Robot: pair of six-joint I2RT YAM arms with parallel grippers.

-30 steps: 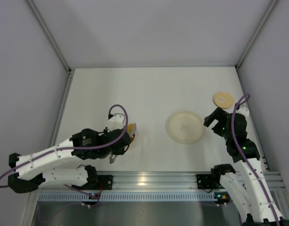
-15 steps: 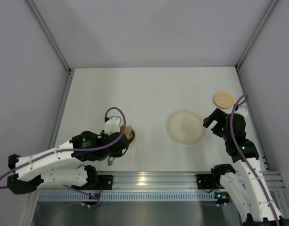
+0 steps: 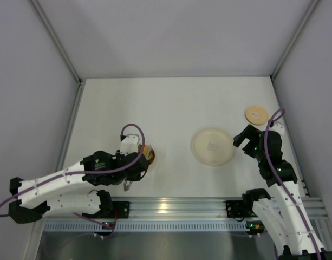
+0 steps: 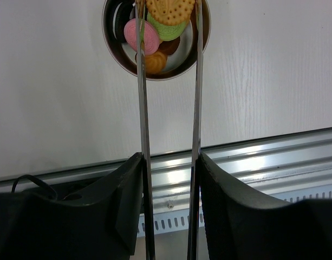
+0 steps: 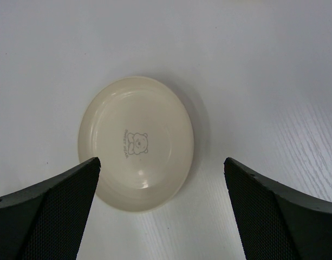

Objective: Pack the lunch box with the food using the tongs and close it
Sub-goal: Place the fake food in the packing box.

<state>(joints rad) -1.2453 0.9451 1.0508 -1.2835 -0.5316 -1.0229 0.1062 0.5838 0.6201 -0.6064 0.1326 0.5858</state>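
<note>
Top view: left gripper (image 3: 136,168) and its arm hide most of the lunch box (image 3: 149,154), near-left on the table. The lid (image 3: 256,115) lies far right, past the plate (image 3: 212,146). Left wrist: fingers (image 4: 125,184) pinch the tongs (image 4: 142,108) narrow, tips cut off over the food (image 4: 142,33) in the box. Right wrist: right gripper (image 5: 161,162) spread wide, holding nothing, above the plate.

In the left wrist view, the top edge is cutting off the far rim of the lunch box (image 4: 166,77), the upper part of the tan biscuit (image 4: 170,11) and the tips of the tongs (image 4: 196,108), whose rear end is running out past the bottom edge. The food (image 4: 141,33) is overlapping, with lower pieces lying half hidden. From above, the left arm's wrist (image 3: 130,162) is covering most of the lunch box. The right gripper (image 5: 161,162) is showing only fingers cropped at the lower corners, and the print under the bear on the plate (image 5: 171,108) is reading too small.
</note>
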